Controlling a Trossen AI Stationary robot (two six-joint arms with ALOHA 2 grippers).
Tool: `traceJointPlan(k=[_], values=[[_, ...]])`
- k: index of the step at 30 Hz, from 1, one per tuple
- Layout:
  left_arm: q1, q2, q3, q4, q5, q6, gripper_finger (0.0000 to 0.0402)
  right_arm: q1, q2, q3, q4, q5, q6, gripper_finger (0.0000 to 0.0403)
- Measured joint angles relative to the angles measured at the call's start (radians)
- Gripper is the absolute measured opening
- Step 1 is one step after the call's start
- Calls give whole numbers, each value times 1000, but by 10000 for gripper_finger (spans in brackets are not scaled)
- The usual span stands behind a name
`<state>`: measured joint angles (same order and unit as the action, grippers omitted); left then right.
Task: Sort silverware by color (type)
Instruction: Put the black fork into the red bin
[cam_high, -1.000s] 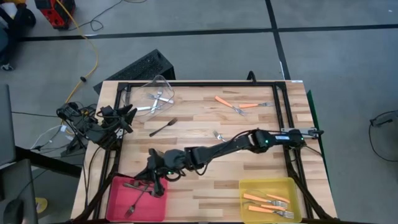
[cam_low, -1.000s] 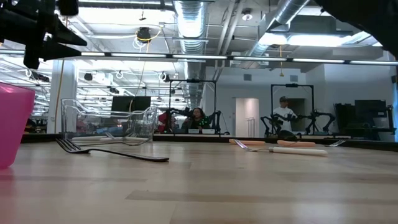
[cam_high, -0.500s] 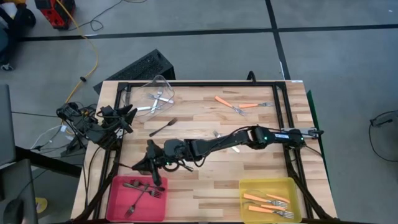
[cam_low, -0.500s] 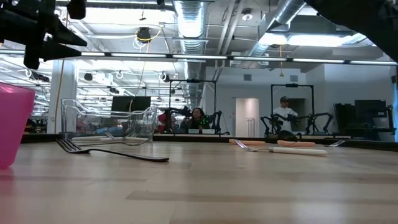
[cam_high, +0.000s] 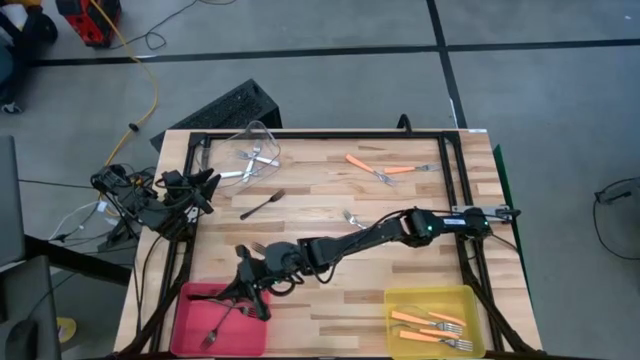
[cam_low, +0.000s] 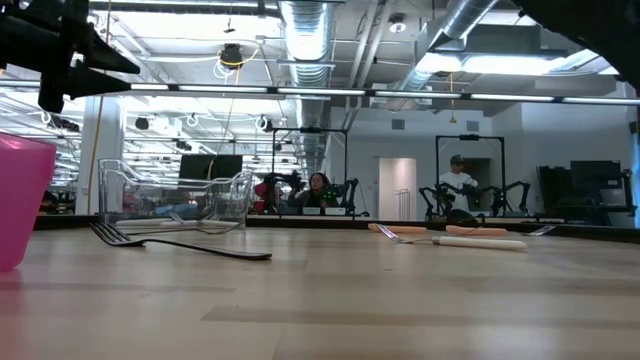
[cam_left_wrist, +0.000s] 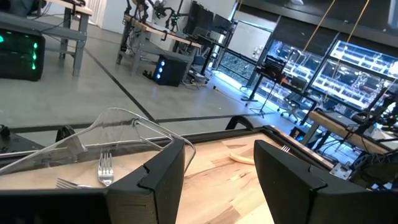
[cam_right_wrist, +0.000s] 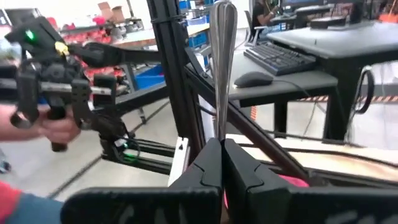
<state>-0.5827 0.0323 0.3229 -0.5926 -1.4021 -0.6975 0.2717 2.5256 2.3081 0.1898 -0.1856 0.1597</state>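
My right gripper (cam_high: 250, 288) reaches across the table and hangs over the far rim of the pink bin (cam_high: 190, 322), shut on a slim dark grey fork (cam_right_wrist: 222, 62). The handle of that fork shows in the high view. Another dark fork (cam_high: 215, 325) lies in the pink bin. One dark fork (cam_high: 262, 205) lies flat on the table, as do a silver fork (cam_high: 350, 217) and orange-handled forks (cam_high: 385, 168). My left gripper (cam_left_wrist: 219, 180) waits open at the table's left edge, facing the tipped clear bin (cam_left_wrist: 118, 134). My right gripper pinches the dark fork's handle (cam_right_wrist: 221, 127) between its two shut fingers, only at their free ends. The handle's rounded free end (cam_right_wrist: 222, 9) sticks straight out beyond the fingertips (cam_right_wrist: 208, 162). The fork's head is hidden.
The yellow bin (cam_high: 400, 300) at the near right holds several orange-handled forks (cam_high: 430, 325). The clear bin (cam_high: 255, 150) at the far left lies tipped with silver forks inside. A black frame (cam_high: 300, 133) runs along the table's far and side edges. A person's hand (cam_right_wrist: 53, 127) shows beyond the table.
My right gripper, shut on the fork throughout, drew back from the pink bin toward the far edge, then came back toward the near edge and stands over the bin's far rim again. The left arm kept still.
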Motion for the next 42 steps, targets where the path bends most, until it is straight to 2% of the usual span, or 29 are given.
traceJointPlan(k=[10, 12, 27, 42], values=[[0, 0, 0, 0, 1, -28, 178, 10, 93, -10, -7, 3, -120, 20], [0, 0, 0, 0, 1, -38, 178, 12, 114, -4, 38, 5, -153, 20], [0, 0, 0, -1, 8, -94, 178, 49, 199, -6, 24, 12, -168, 20], [0, 0, 0, -2, 7, -130, 178, 27, 199, -6, 2, 62, -170, 20]])
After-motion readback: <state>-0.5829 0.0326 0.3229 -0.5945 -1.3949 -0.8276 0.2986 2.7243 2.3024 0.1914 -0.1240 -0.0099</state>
